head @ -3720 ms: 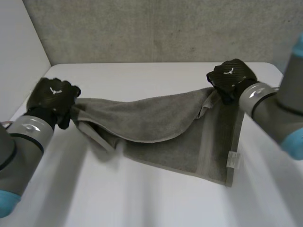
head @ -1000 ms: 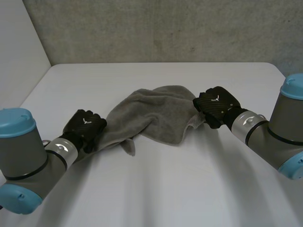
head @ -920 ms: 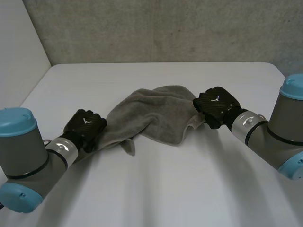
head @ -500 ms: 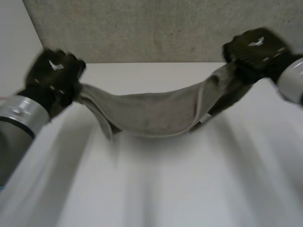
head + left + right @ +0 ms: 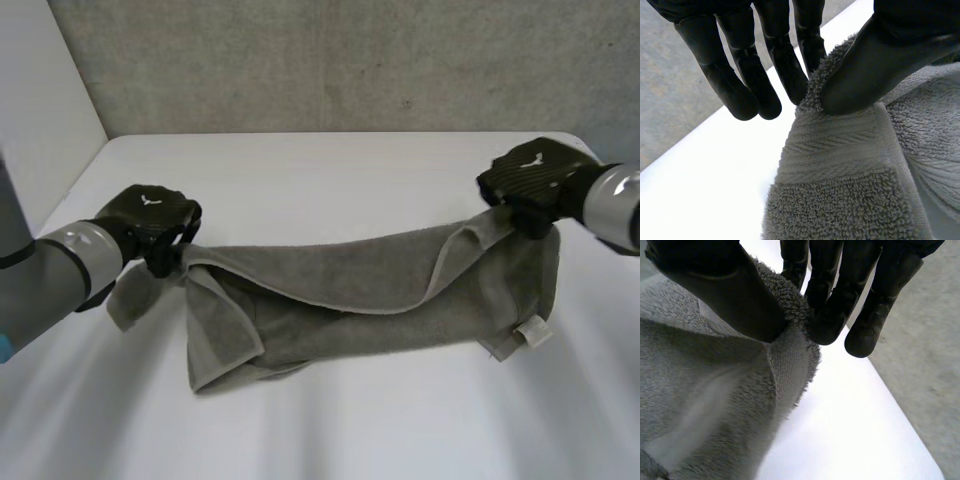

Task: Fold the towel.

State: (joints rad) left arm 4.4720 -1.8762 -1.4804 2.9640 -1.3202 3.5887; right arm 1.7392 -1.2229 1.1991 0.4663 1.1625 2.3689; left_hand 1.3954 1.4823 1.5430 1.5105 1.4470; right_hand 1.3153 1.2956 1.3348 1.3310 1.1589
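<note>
While my left hand (image 5: 148, 215) pinches one end of the grey towel (image 5: 340, 290) between thumb and a fingertip, other fingers straight and free, my right hand (image 5: 530, 178) pinches the opposite end the same way, thumb against fingers. Towel is stretched between both hands across the white table (image 5: 330, 165), middle sagging, lower folds resting on the tabletop. Loose flap droops beside my left hand; small tag (image 5: 531, 335) sticks out near the right end.

Grey terry towel (image 5: 350, 290) is stretched out lengthwise, loosely folded over itself and rumpled, sagging down with a little tag (image 5: 533, 333) showing.
</note>
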